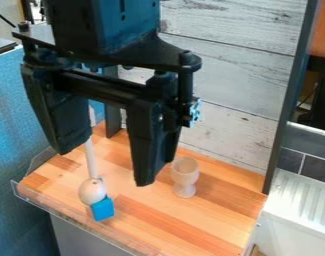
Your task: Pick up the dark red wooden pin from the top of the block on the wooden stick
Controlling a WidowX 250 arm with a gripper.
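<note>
Tool [103, 166] apart over bench [211, 225], nr cup [185, 171]. Cup prob. light, stiff; best hold approx. mid-bowl. Cube [103, 209] beside ball [92, 191] w/ stick [91, 160].

Upright goblet [185, 175], blue cube [102, 209] beside round-ended stick [92, 190]

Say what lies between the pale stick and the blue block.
A round pale piece lies there, at the near end of the pale stick, with the blue block just beyond it toward the front edge, in the camera view.
</note>
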